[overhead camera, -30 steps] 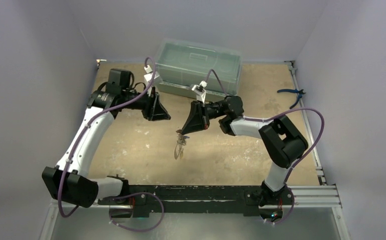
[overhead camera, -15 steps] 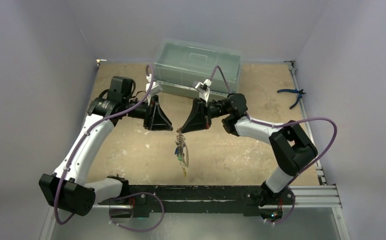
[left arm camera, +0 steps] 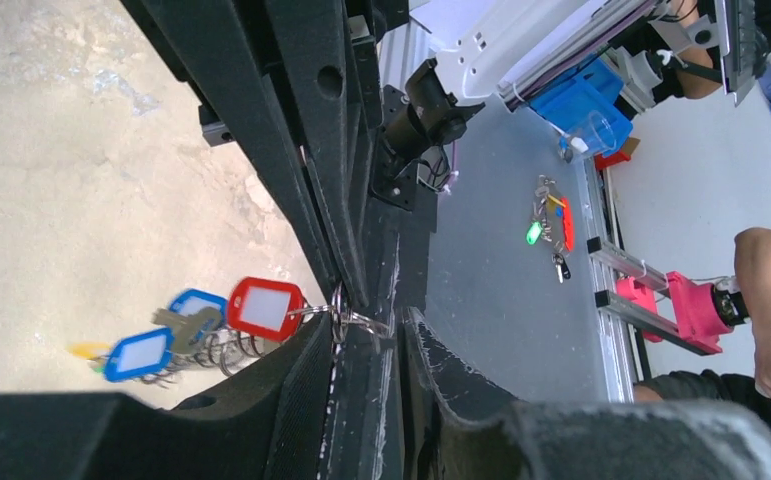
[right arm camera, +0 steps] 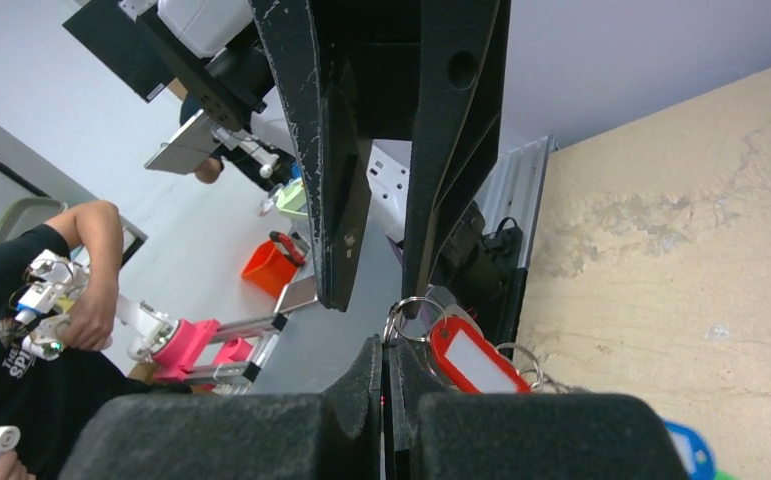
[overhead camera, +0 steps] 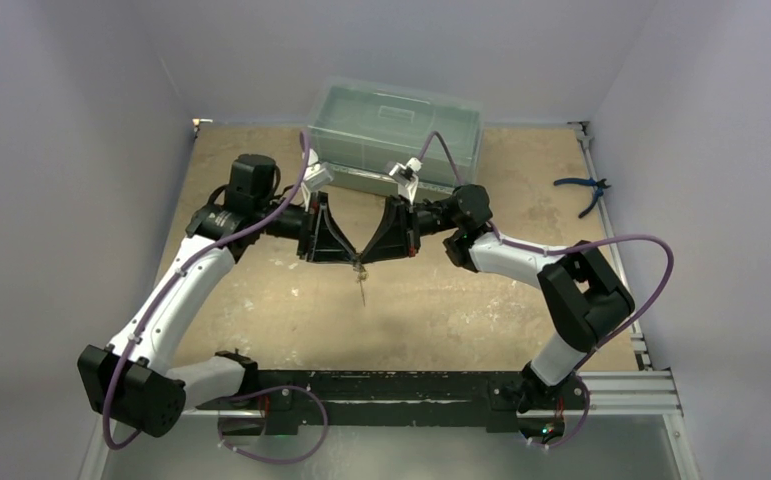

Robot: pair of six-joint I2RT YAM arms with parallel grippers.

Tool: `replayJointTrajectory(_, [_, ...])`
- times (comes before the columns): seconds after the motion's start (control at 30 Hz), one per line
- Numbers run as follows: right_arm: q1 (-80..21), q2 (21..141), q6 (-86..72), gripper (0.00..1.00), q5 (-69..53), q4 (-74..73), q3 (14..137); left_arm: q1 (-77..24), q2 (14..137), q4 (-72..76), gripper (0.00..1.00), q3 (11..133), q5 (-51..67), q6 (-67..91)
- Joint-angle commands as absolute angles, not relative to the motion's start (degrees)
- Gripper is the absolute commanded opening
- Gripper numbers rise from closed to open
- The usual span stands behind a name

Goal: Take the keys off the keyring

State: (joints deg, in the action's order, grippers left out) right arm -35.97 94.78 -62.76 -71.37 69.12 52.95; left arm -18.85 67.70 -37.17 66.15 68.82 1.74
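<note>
The right gripper (overhead camera: 370, 257) pinches the keyring (left arm camera: 339, 304) above mid-table, with the keys (left arm camera: 189, 326) dangling beneath. The left gripper (overhead camera: 348, 257), narrowly parted at the ring, should clamp the keyring firmly, then pull left without twisting.

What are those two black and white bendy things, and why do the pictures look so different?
They are two robot arms bolted to a sandy table. One picture looks down from above; the other two come from little cameras on the wrists, so you see black fingers close up. Each arm ends in a two-finger pincer. The right pincer is shut on the keyring, and the keys with red and blue tags hang from it. The left pincer meets it tip to tip, fingers slightly apart. Farther back sit a clear plastic box and blue-handled pliers.
</note>
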Motion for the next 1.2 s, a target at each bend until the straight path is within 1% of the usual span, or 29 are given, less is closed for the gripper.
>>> replayJointTrajectory(0.0, [-36.01, 92.38, -61.61, 0.00, -69.53, 70.43, 52.69, -20.60, 66.62, -30.86, 0.28, 64.88, 69.56, 6.97])
replayJointTrajectory(0.27, [-35.95, 91.13, -61.07, 0.00, -69.36, 70.21, 52.05, -20.66, 66.21, -29.57, 0.24, 63.58, 69.67, 9.29])
replayJointTrajectory(0.53, [-35.66, 90.44, -60.94, 0.00, -68.34, 70.70, 51.38, -20.48, 64.87, -28.41, 0.23, 62.26, 69.79, 10.70])
replayJointTrajectory(0.67, [-35.68, 90.35, -62.01, 0.00, -68.05, 72.10, 51.15, -20.39, 64.82, -27.34, 0.19, 62.09, 69.50, 11.23])
replayJointTrajectory(0.8, [-35.68, 90.54, -62.96, 0.00, -67.59, 73.31, 51.17, -20.39, 64.38, -22.82, 0.17, 60.85, 69.27, 14.87])
replayJointTrajectory(1.0, [-35.56, 90.81, -64.07, 0.00, -67.45, 75.07, 50.92, -20.39, 63.98, -21.46, 0.08, 60.05, 69.82, 15.40])
replayJointTrajectory(1.17, [-35.41, 90.37, -61.21, 0.00, -66.71, 71.79, 50.56, -20.39, 64.43, -23.75, 0.08, 59.89, 69.74, 12.29])
